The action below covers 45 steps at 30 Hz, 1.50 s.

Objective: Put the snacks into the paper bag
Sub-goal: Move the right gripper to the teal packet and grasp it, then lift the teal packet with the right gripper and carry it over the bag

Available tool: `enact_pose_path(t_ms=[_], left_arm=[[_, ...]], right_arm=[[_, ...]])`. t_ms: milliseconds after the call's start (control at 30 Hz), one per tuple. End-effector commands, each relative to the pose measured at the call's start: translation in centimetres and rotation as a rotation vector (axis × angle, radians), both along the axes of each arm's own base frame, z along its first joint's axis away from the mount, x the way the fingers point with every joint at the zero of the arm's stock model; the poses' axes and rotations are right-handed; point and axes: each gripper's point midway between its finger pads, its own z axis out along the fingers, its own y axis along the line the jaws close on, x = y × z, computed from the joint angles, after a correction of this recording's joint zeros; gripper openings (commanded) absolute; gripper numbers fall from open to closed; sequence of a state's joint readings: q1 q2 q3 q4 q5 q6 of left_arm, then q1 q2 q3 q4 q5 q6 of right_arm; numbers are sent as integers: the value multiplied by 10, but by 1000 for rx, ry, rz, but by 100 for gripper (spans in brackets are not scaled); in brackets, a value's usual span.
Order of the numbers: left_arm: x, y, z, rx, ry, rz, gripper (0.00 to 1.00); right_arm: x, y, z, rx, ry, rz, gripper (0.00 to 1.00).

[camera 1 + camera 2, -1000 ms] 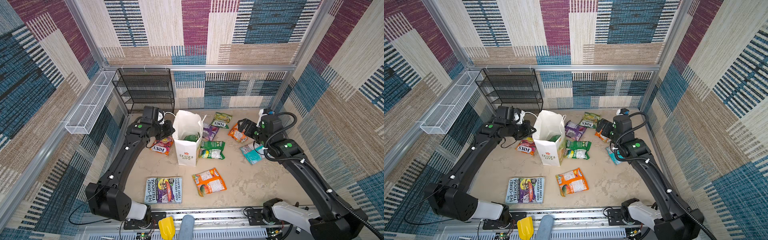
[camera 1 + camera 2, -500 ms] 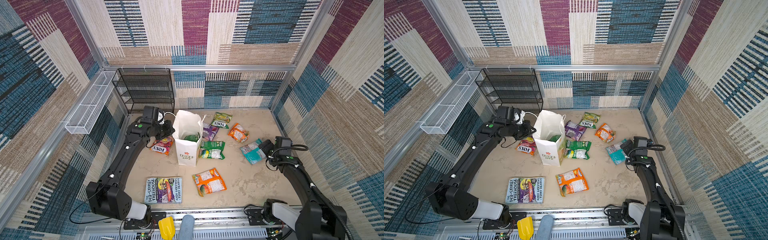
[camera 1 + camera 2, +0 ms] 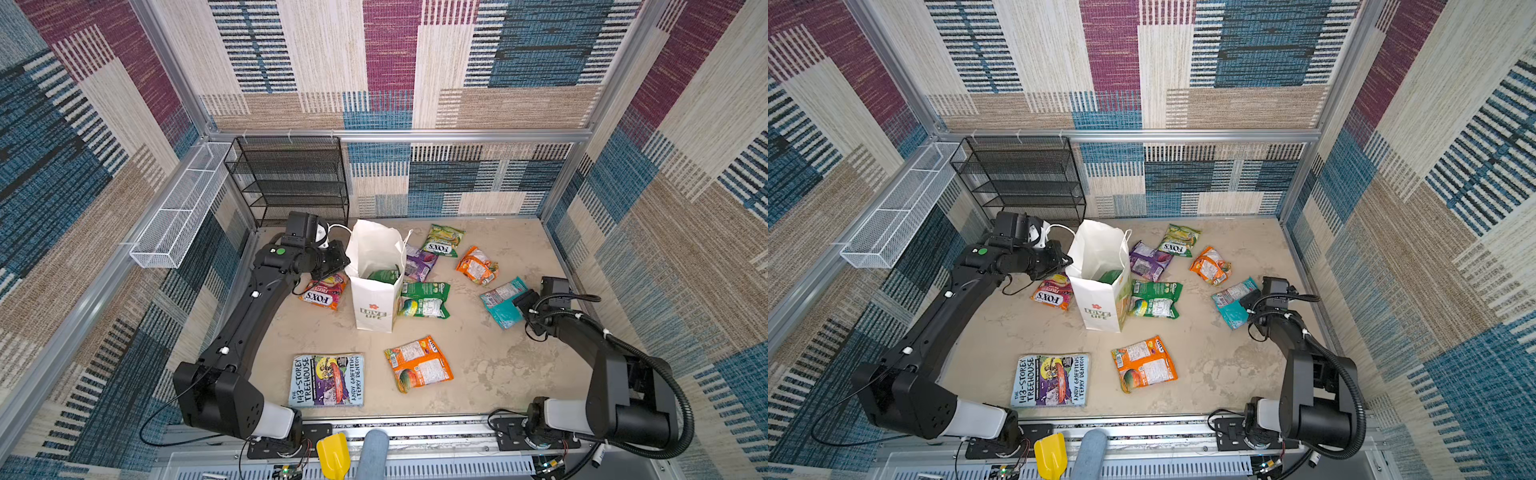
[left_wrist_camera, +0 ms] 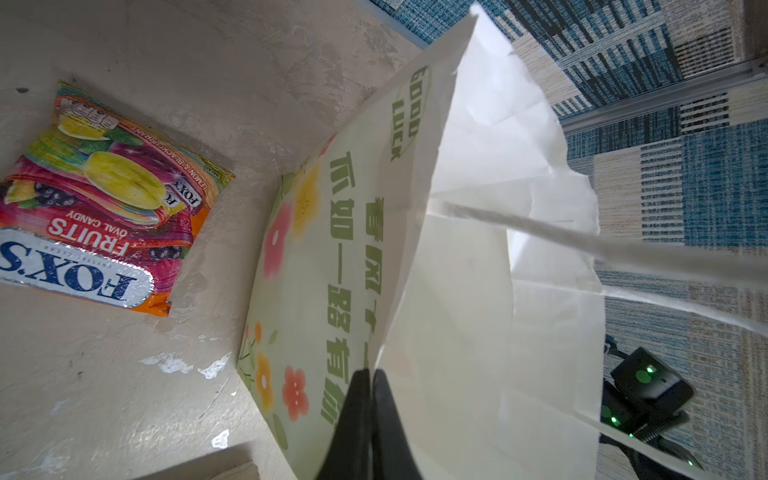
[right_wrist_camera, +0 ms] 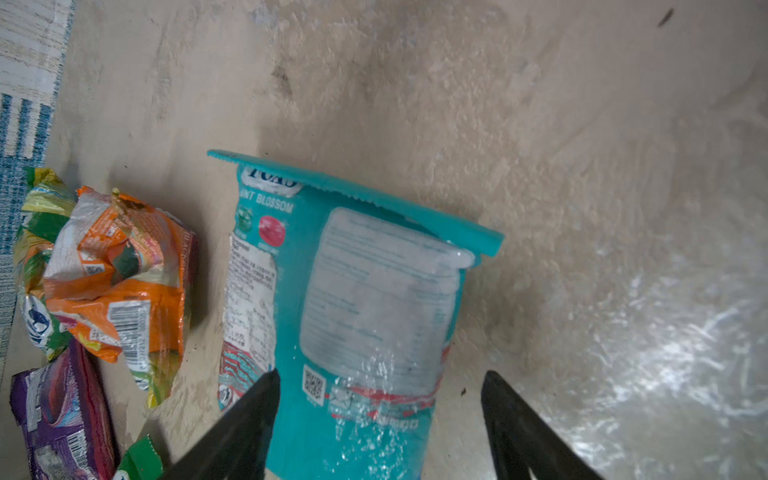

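The teal snack (image 5: 353,299) lay flat on the desk (image 3: 478,353), one end between the spread jaws of our right claw (image 5: 381,374), which stood wide and gripped nothing. Our left claw (image 4: 370,374) was pinched tight on the rim of the paper bag (image 3: 374,299). The bag stood upright mid-desk with a green packet (image 3: 384,275) inside and an orange packet (image 3: 417,365) lying nearby.

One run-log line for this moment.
left claw: shut on white paper carrier bag rim | right claw: open over teal glossy candy packet | in bag: green packet visible
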State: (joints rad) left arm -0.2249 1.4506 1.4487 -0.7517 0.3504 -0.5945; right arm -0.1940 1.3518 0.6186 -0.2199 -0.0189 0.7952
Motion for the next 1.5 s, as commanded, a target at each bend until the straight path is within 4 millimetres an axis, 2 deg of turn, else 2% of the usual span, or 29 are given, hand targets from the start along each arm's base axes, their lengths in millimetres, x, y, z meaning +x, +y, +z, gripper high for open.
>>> enact_pose_path(t_ms=[0, 200, 300, 433, 567, 700, 900, 1133, 1267, 1367, 1467], left_arm=[[-1, 0, 1, -4, 3, -1, 0], [0, -1, -2, -4, 12, -4, 0], [0, -1, -2, -7, 15, -3, 0], [0, -1, -2, -8, 14, -3, 0], [0, -1, -3, -7, 15, -2, 0], [1, -1, -4, -8, 18, -3, 0], [1, -2, -4, -12, 23, -4, 0], [0, -2, -2, -17, 18, -6, 0], [1, 0, -3, -4, 16, 1, 0], [1, -2, -4, -15, 21, -9, 0], [1, -2, -1, -12, 11, -8, 0]], right_arm=[[15, 2, 3, 8, -38, 22, 75], [21, 5, -9, 31, -20, 39, 63], [22, 6, -14, 35, -18, 50, 53], [23, 13, -17, 59, -22, 83, 29], [24, 14, -4, 51, -54, 99, 13], [24, 16, 17, 45, -106, 113, 4], [23, 23, 57, 42, -216, 148, 3], [29, 41, 120, 62, -366, 252, 0], [31, 67, 166, 127, -478, 358, 0], [32, 99, 217, 110, -560, 448, 0], [32, 137, 277, 81, -662, 529, 0]])
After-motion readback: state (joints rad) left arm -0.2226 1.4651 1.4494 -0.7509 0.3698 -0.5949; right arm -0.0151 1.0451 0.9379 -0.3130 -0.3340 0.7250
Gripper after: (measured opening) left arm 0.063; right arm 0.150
